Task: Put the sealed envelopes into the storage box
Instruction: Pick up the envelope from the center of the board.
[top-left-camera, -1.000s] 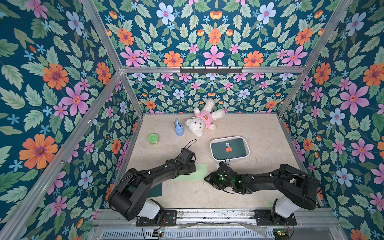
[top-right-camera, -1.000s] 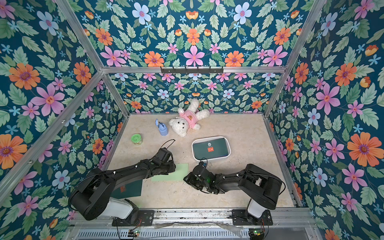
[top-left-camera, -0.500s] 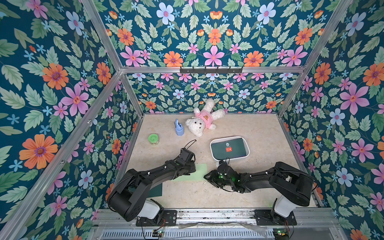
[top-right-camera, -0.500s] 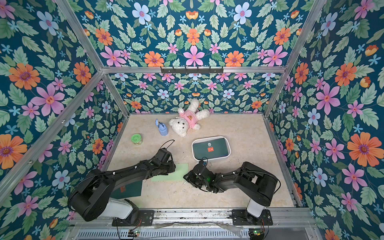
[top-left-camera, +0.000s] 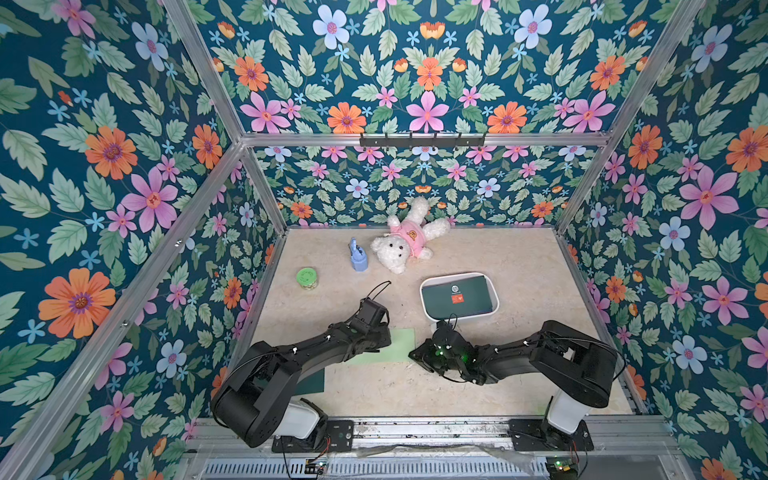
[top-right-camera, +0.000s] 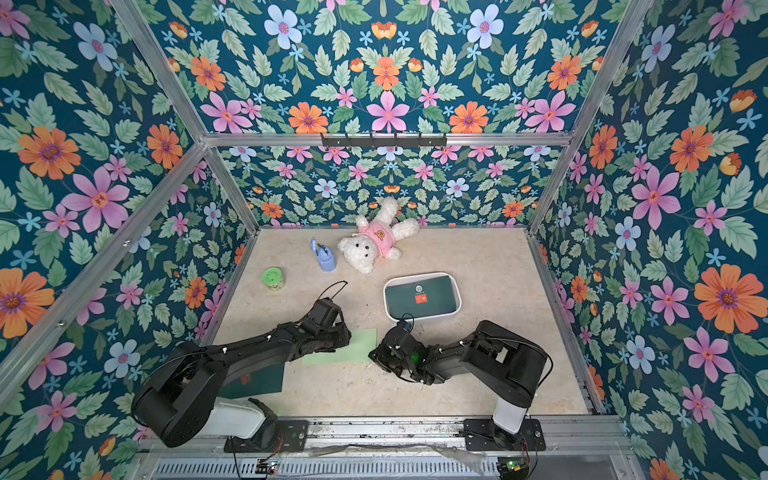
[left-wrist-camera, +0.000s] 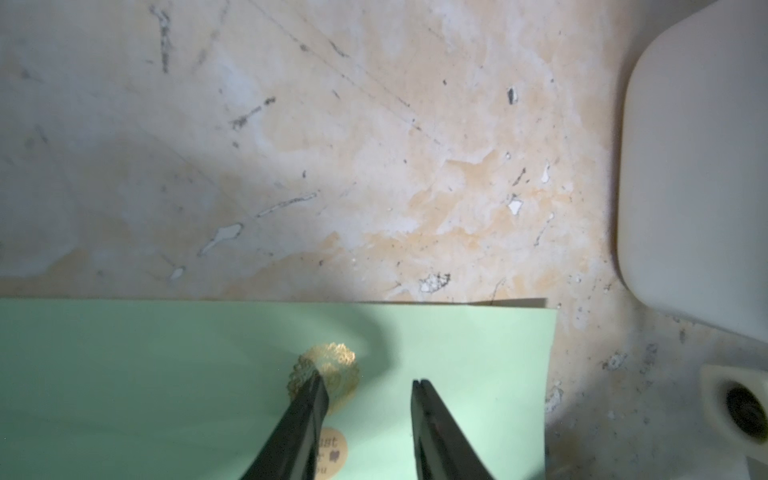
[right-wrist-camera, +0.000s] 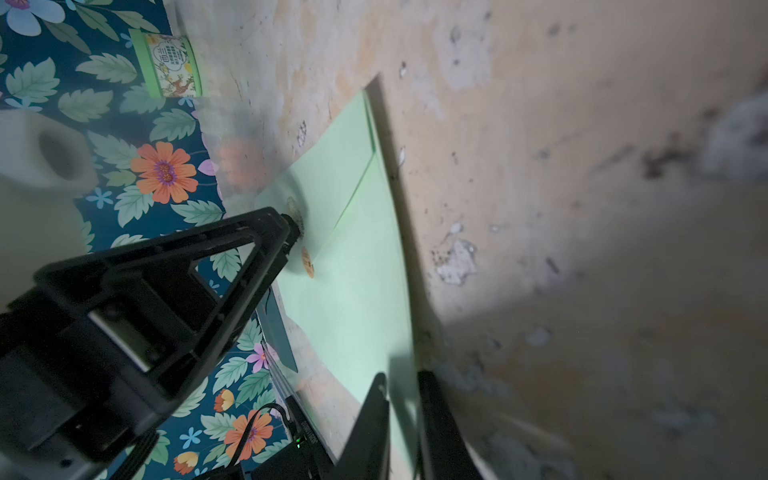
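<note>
The left gripper, jaws apart, pinned the flat light green paper envelope to the tabletop so the right gripper could clamp its edge.

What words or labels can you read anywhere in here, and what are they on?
"ust", partly hidden: round tan sticker on the light green envelope.
Gold seal beside it: pattern only.
Jar label: print too blurred to read.
Stickers on the dark green envelope in the box: too small.
Bear shirt: picture only.
</note>
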